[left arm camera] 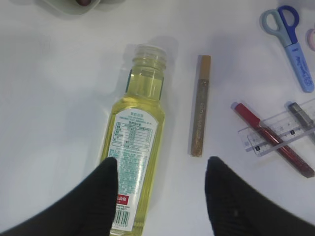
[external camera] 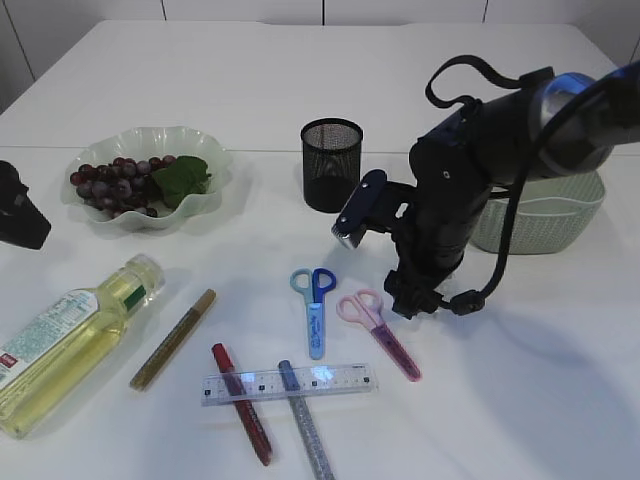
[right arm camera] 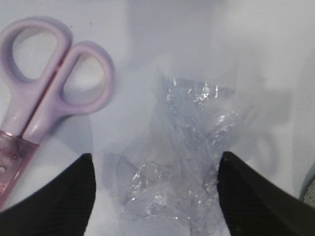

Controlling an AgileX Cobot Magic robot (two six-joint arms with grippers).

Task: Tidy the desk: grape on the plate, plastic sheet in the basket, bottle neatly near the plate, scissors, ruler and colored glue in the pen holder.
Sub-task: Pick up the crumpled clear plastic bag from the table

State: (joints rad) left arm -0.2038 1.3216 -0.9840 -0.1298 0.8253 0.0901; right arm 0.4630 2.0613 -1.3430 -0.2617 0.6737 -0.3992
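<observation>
The right gripper (right arm camera: 155,196) is spread wide, its fingers (right arm camera: 59,196) flanking the crumpled plastic sheet (right arm camera: 187,162) on the table without clamping it. Beside the sheet lie the pink scissors (right arm camera: 44,78); the basket (external camera: 545,215) sits behind the arm. The left gripper (left arm camera: 160,196) also gapes, one finger over the bottle (left arm camera: 135,142) lying on its side, the gold glue pen (left arm camera: 199,105) beside it. Beyond the bottle, grapes (external camera: 115,185) rest on the plate (external camera: 215,195). The ruler (external camera: 290,382) lies across two glue pens, short of the pen holder (external camera: 331,165).
</observation>
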